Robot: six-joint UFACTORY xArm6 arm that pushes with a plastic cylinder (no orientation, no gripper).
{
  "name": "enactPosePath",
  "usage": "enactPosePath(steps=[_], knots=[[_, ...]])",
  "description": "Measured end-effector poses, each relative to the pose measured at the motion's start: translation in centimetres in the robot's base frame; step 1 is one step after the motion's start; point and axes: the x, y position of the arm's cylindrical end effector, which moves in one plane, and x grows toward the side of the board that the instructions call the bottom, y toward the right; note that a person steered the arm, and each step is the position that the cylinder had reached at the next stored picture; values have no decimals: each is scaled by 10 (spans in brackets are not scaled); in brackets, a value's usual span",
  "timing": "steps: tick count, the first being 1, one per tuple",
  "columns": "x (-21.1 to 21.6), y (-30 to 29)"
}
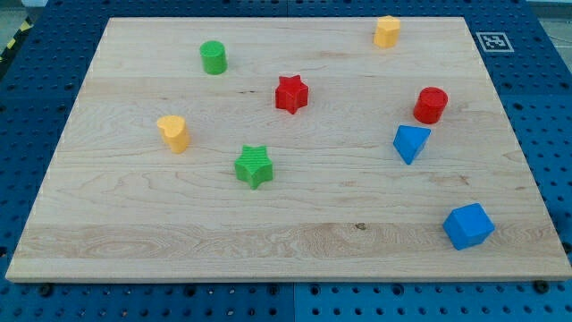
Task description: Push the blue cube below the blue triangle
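The blue cube (468, 225) sits near the bottom right corner of the wooden board (161, 224). The blue triangle (410, 142) lies above it and a little to its left, at the view's right. The cube and the triangle are well apart. My tip does not show in the camera view, and neither does the rod.
A red cylinder (430, 105) stands just above and right of the blue triangle. A red star (291, 93) is near the middle top, a green star (254, 165) at centre left, a green cylinder (213, 57) and a yellow block (173, 132) at left, a yellow block (386, 30) at top right.
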Motion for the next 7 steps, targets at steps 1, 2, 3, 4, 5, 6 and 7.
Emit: enactPosePath(steps=[1,2,3,4,5,6,7], knots=[[48,-21],[64,-55],[60,-107],[46,-163],[15,-170],[15,-151],[22,-95]])
